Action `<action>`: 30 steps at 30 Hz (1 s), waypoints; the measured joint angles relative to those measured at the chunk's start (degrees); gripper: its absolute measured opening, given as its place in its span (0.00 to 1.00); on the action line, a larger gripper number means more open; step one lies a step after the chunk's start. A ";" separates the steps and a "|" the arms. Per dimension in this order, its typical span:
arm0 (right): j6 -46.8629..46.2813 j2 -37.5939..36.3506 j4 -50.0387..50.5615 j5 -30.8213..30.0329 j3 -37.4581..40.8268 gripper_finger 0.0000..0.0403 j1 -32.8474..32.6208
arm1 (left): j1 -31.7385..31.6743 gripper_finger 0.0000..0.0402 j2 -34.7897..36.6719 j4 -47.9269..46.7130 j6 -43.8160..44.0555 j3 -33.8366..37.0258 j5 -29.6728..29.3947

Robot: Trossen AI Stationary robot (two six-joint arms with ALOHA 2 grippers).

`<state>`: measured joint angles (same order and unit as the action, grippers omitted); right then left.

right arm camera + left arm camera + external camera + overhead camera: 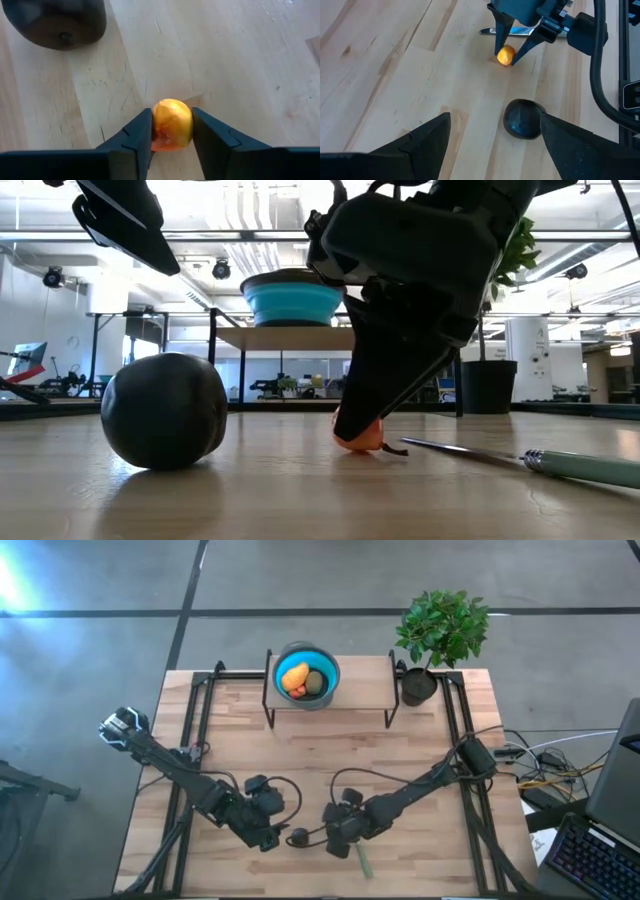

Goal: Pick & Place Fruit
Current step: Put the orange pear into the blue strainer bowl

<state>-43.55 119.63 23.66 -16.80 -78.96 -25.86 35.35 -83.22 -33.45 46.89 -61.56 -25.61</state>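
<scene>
My right gripper point(171, 131) is shut on the tiny orange fruit point(171, 121) at the table's near middle; it also shows in the left wrist view point(511, 56) and the low view point(372, 420). The black round fruit point(522, 118) rests on the table just left of it, ahead of my open, empty left gripper point(495, 145), which hangs above the table point(268, 834). The elongated orange-yellow fruit point(294, 677) and the olive-brown oval point(316, 683) lie in the blue bowl point(306, 654). The tiny red fruit is in the bowl too. My right gripper pinches the tiny orange fruit by its two opposite sides point(186, 120) between its two fingers point(210, 137), at their free ends. The fingers slant down from above point(501, 35). The fruit's underside point(357, 446) sits on the table.
The green-handled knife point(560, 464) lies on the table just right of my right gripper, its blade point(450, 448) pointing toward the fruit. The bowl stands on a raised shelf point(365, 690) at the far edge, beside a potted plant point(440, 630). Cables run along the table's right edge.
</scene>
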 joint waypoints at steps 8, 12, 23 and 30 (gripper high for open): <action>0.03 -0.02 0.02 0.18 0.00 0.20 0.06 | 0.00 0.78 0.00 0.00 0.00 0.00 0.00; 0.20 -0.24 0.15 0.33 0.00 0.20 0.04 | 0.00 0.78 0.00 0.00 0.00 0.00 0.02; 2.37 -2.52 0.35 1.72 0.02 0.19 0.16 | 0.00 0.78 0.00 -0.03 0.02 0.00 0.17; 6.17 -6.73 1.47 1.46 0.02 0.20 1.74 | 0.00 0.78 -0.02 -0.54 0.02 0.00 0.22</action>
<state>-37.38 112.90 25.13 -15.33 -78.94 -24.12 35.35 -83.24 -34.00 46.92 -61.56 -25.39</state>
